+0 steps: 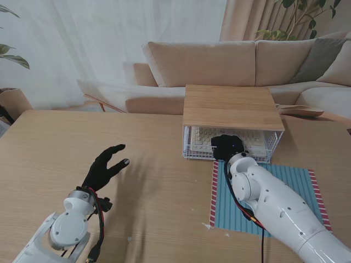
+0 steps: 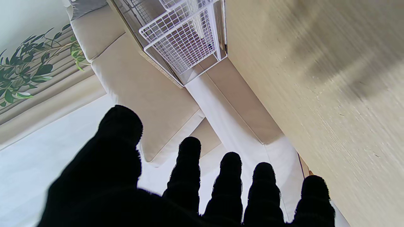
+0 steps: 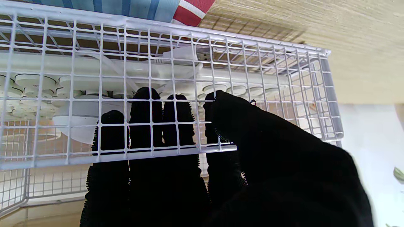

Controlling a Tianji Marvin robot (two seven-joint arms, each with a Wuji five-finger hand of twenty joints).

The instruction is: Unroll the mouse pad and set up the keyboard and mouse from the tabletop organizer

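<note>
Two hands: right hand (image 1: 226, 147) reaching into wire organizer (image 1: 269, 147), fingers (image 3: 146, 119) straight, gripping the basket's wire mesh, near white mouse (image 3: 80, 121) atop rigid keyboard (image 1: 204, 140); probably light, smooth, best pinched by its sides; left hand (image 1: 105, 167) spread empty.

Organizer (image 1: 233, 123) at table (image 1: 66, 148) centre-right, near the far edge; sofa (image 1: 219, 66) behind it, beyond the table. Keyboard (image 1: 204, 139) inside the organizer's wire basket (image 1: 274, 147), under the top shelf; mouse (image 3: 79, 119) in the same basket, lying on the keyboard (seen only from the right wrist). Mouse pad (image 1: 299, 189) flat on the table, directly nearer to me than the organizer, its far edge just beside the basket. Right hand (image 1: 227, 147) at the basket's near face, fingers (image 3: 143, 119) reaching inside. Left hand (image 1: 104, 167) well apart to the left, over bare table.
</note>
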